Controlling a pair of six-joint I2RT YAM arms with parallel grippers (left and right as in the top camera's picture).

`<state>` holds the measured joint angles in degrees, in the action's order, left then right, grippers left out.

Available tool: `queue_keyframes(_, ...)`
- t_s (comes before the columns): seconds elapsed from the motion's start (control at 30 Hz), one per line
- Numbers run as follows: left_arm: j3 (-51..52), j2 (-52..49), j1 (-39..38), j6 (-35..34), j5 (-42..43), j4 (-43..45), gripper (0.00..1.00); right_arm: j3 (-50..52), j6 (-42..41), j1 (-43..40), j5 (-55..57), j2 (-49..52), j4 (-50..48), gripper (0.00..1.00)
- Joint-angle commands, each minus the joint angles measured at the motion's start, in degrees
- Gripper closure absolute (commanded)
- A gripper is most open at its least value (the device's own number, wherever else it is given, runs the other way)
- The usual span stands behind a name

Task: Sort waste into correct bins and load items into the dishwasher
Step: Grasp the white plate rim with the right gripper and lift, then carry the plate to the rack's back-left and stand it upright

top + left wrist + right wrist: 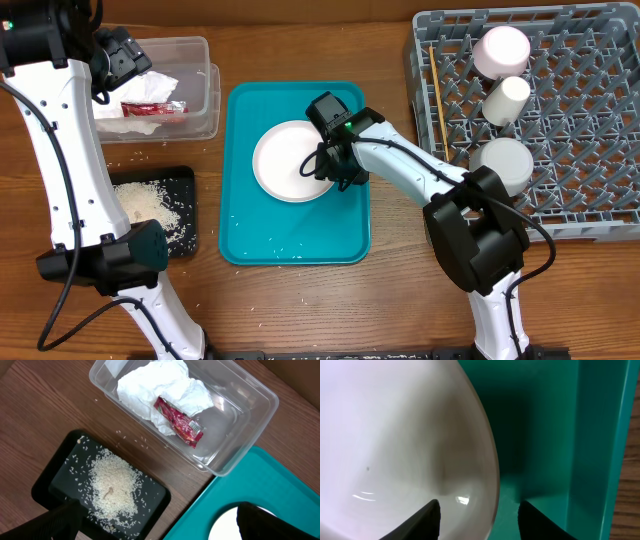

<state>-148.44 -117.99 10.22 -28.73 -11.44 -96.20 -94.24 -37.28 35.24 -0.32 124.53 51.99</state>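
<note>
Right arm: you see it stretched leftward over the teal tray [240, 235], the wrist bent down at the plate's right edge.
Right claw [480, 520]: half open; one finger stands over the white plate [395, 435], the other over the tray floor, the rim between them. Nothing is gripped.
Left arm: upright, its left claw [165, 527] wide and empty, above the clear tub [200, 50].
Left wrist view: crumpled napkin [150, 385] and red wrapper [178, 421] lie in the tub; the rice [114, 485] is heaped in the black tray [50, 480], with a few grains on the wooden counter [40, 410].
Overhead only: the grey dish rack [590, 200] holds the chopsticks [437, 90] and cups.
Materials: the plate is glossy and round, the tub transparent.
</note>
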Motion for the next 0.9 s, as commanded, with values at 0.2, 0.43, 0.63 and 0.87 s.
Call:
queue_keyframes(0.2,-0.15,-0.02,0.11,0.44,-0.74,0.02,0.0,0.31,-0.52,0.17,-3.82,3.39,0.83,0.6)
queue_keyframes(0.43,-0.15,-0.02,0.11,0.44,-0.74,0.02,0.0,-1.68,-0.5,-0.7,-3.82,3.41,2.86,0.81)
queue_keyframes(0.63,-0.15,-0.02,0.11,0.44,-0.74,0.02,0.0,-9.16,-0.39,-3.85,-3.74,3.04,8.9,0.96)
queue_keyframes(0.87,-0.15,-0.02,0.09,0.44,-0.74,0.02,0.0,-26.75,-0.22,-11.41,1.29,0.92,19.96,0.96)
